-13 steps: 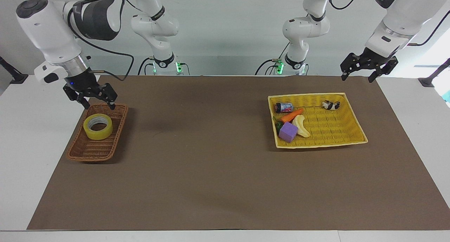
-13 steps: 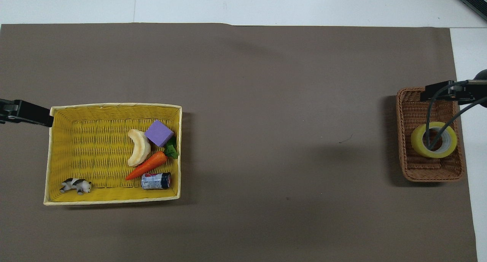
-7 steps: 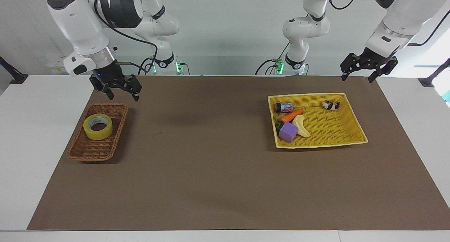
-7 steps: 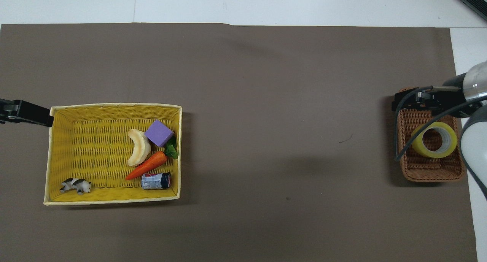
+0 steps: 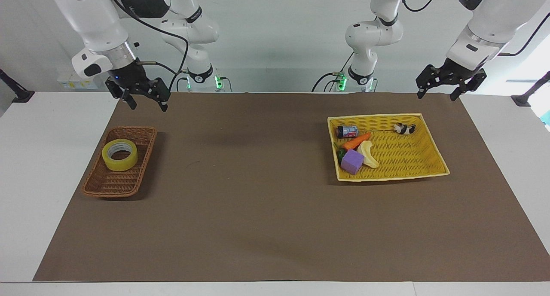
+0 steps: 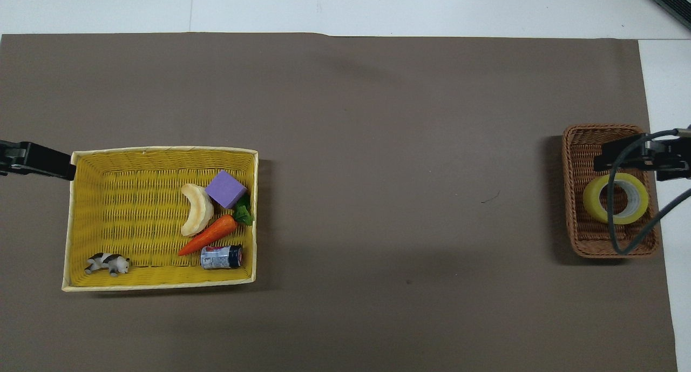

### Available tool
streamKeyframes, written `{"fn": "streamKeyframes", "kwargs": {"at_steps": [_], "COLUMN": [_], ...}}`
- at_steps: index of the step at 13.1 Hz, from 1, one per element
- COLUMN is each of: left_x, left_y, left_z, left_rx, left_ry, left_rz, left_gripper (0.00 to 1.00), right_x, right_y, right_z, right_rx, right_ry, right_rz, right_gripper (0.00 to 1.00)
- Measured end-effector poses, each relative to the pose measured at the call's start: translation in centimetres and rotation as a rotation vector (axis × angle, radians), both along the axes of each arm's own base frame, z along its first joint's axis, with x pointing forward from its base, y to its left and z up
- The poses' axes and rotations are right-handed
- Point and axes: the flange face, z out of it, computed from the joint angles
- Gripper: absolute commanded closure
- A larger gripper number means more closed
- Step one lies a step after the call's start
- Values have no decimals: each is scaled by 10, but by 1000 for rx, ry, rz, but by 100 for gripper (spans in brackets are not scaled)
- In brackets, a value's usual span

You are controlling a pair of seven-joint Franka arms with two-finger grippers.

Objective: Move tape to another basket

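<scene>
The yellow tape (image 5: 120,163) lies flat in the small brown wicker basket (image 5: 107,185) at the right arm's end of the table; it also shows in the overhead view (image 6: 593,202) in the basket (image 6: 589,243). My right gripper (image 5: 146,104) is open and empty, up in the air over the mat by the basket's half farther from the robots. In the overhead view it (image 6: 642,159) and its cable overlap the basket and the tape. My left gripper (image 5: 436,95) is open and empty, waiting over the mat's edge by the yellow basket.
The large yellow woven basket (image 5: 435,155) toward the left arm's end holds a purple block (image 5: 352,161), a banana (image 5: 368,153), a carrot (image 5: 356,141), a small can (image 5: 347,131) and a toy animal (image 5: 404,128). A brown mat (image 5: 258,193) covers the table.
My right gripper has risen higher by the brown basket and drawn back toward the robots, empty. The tape stays in the basket. The left arm has not moved.
</scene>
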Motion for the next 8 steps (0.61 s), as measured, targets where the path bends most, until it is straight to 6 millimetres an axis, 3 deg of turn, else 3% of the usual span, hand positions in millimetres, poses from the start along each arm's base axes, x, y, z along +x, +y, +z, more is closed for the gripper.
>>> {"fn": "streamKeyframes", "kwargs": {"at_steps": [2,8], "left_x": [0,0], "left_y": [0,0], "left_z": [0,0], "left_rx": [0,0], "left_ry": [0,0], "left_rz": [0,0], "left_gripper": [0,0], "right_x": [-10,-17], "right_y": [3,-14], "right_z": [12,-2], "right_rx": [-10,-11], "right_ry": [-4,33], "right_rz": [8,-22], "right_gripper": [0,0]}}
